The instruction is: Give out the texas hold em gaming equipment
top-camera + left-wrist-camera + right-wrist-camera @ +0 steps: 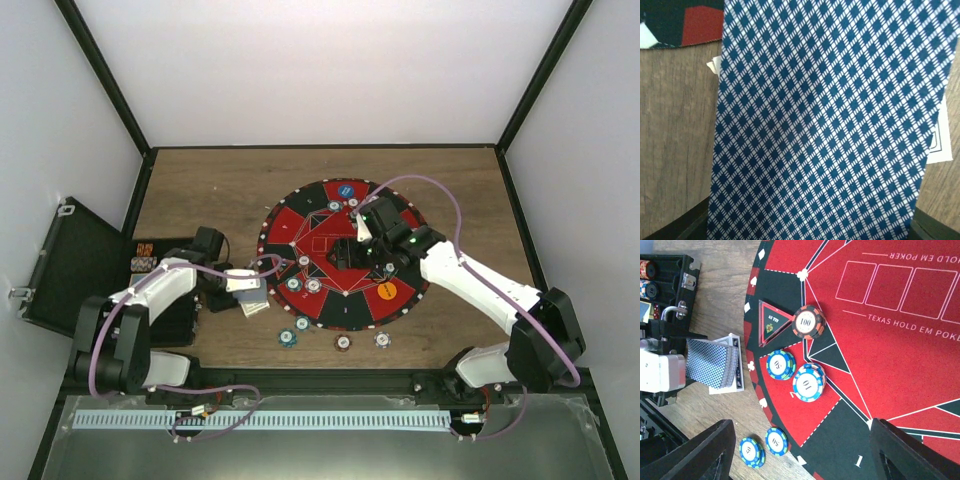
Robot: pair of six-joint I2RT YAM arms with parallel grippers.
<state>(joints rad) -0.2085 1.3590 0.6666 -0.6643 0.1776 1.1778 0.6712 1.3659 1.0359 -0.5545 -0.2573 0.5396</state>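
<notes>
On wood-grain table (200, 190): round felt mat (290, 225), red and black wedges, thin white printed lines. Just off its left edge, pinched in the left gripper (242, 285): glossy rectangular playing cards (830, 125), backs in blue-and-white diamond lattice, above loose cards (726, 388) flat on the wood. Over the mat, right gripper (800, 447) spread wide, holding nothing. Below it, stacked round chips (809, 382), blue-and-white striped rims; black chip (808, 321) marked 100. Flat orange button (387, 290) near the mat's near-right rim.

Top view looks down from high at the near side over the whole worktop (220, 190) and mat (345, 255). Left wrist view sits close against a card (820, 125); right wrist view, low over the mat, shares it.
</notes>
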